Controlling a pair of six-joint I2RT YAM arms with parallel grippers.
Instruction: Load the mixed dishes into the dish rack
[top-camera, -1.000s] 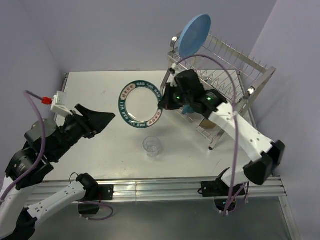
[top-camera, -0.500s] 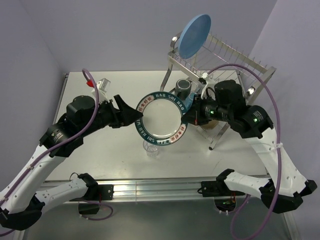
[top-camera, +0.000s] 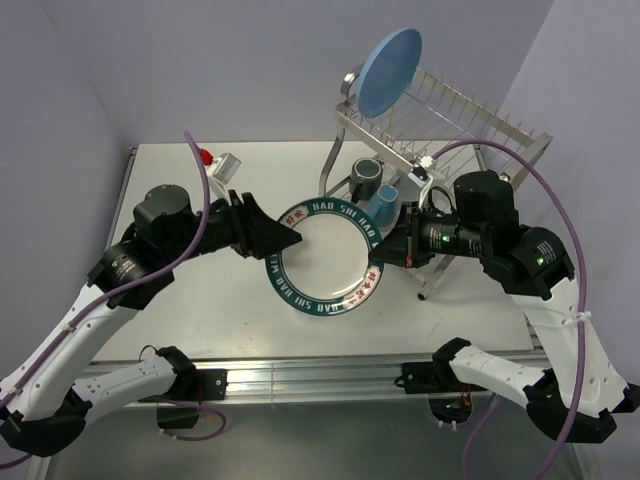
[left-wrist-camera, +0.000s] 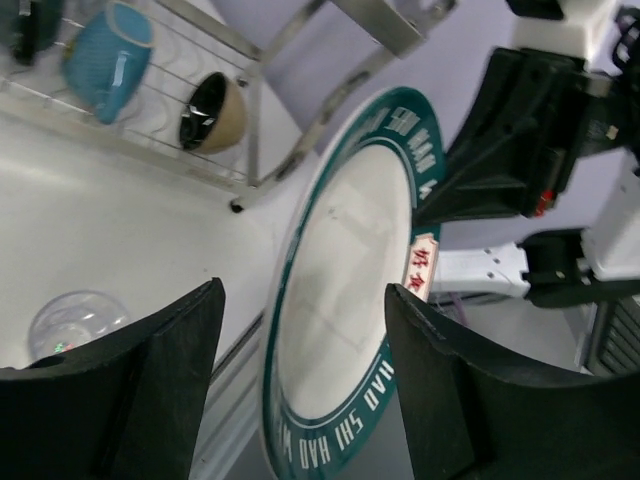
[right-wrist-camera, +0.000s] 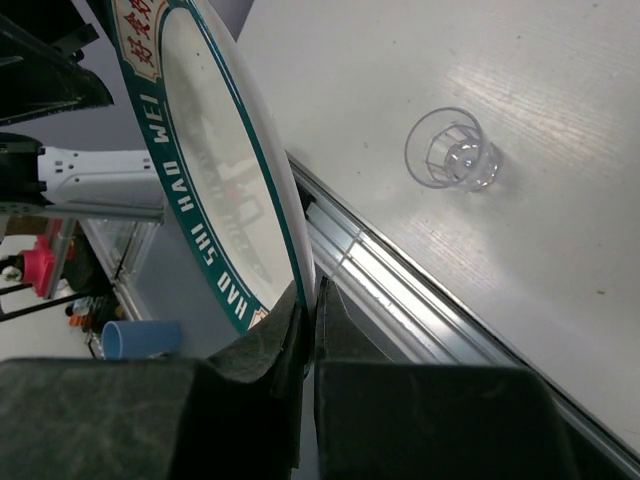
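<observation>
Since half a second back, brought nearer the front of the white table (top-camera: 290, 165): small round white plate with dark teal lettered rim (top-camera: 325, 255), now hiding the clear glass tumbler (right-wrist-camera: 452, 150) from above; closed in with the left gripper (left-wrist-camera: 302, 290) too. Looks like a mid-air hand-over on the way to loading this plate into the two-tier silver wire dish rack (top-camera: 455, 115). Held clear of the tabletop, tilted partway, between both arms and just left of the rack. Pinched at one rim by the right gripper (right-wrist-camera: 308, 300), pressed tight on the edge. On the left, spread wide, straddling the opposite rim, apparently without touching. Next, probably: close the left on the rim before releasing the right, then stand the plate between the prongs. Glossy, thin-edged, likely slippery.
</observation>
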